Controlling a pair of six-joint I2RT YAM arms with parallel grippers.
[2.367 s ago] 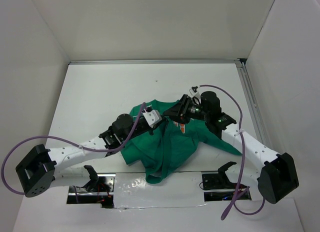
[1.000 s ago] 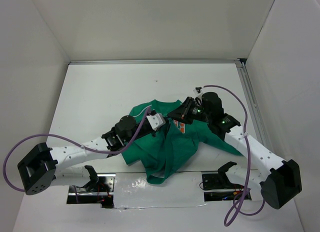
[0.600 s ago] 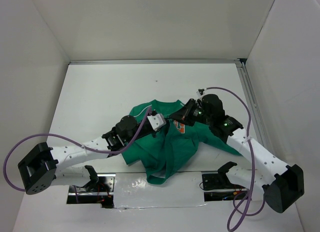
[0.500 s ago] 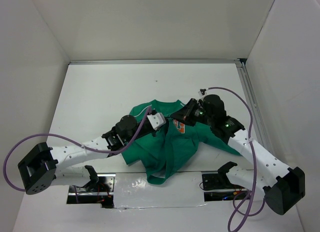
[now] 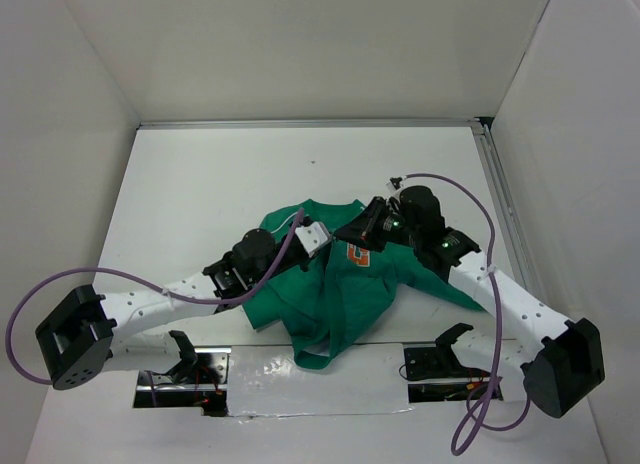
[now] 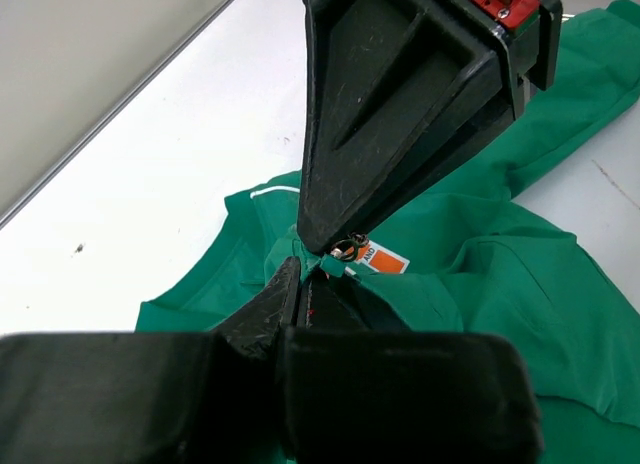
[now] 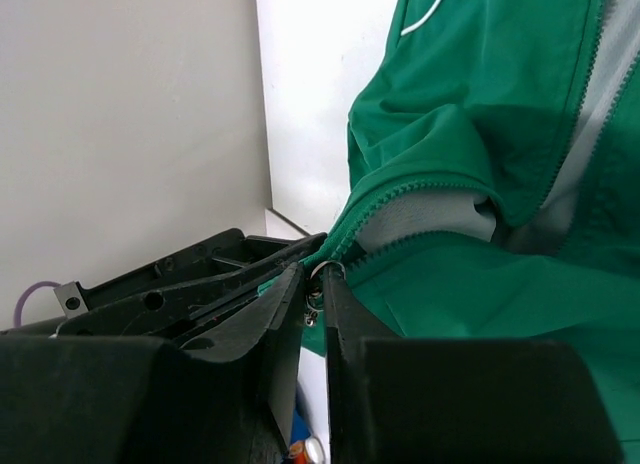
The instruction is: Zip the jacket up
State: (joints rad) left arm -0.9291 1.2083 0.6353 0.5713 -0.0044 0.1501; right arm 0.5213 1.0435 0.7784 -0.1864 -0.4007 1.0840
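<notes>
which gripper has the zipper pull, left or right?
The right gripper: the metal zipper pull sits between its fingertips. The left gripper only pinches the jacket edge beside it.

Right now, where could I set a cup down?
Bare white tabletop between the small green zip jacket and the back wall, also along the left wall. Crowded mid-table: left hand and right hand both pinch the jacket.

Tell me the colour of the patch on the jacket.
Orange. The patch on the jacket shows best in the top external view.
</notes>
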